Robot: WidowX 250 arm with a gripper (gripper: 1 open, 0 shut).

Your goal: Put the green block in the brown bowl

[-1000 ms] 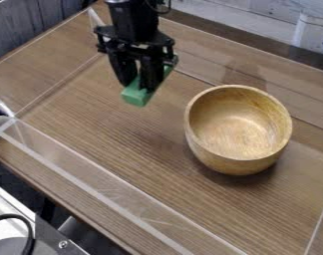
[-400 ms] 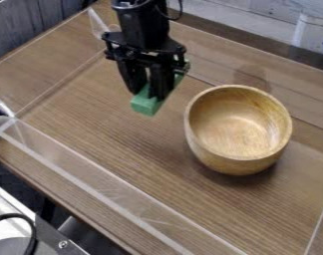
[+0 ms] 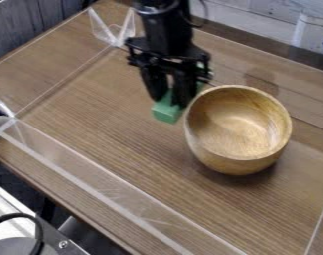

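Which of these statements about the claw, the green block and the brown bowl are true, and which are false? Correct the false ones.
1. The claw grips the green block. True.
2. The green block lies inside the brown bowl. False: it hangs in the claw, beside the bowl's left rim.
3. The bowl holds nothing. True.
4. The bowl is tipped on its side. False: it stands upright on the wooden table.
5. The claw points sideways. False: it points down.
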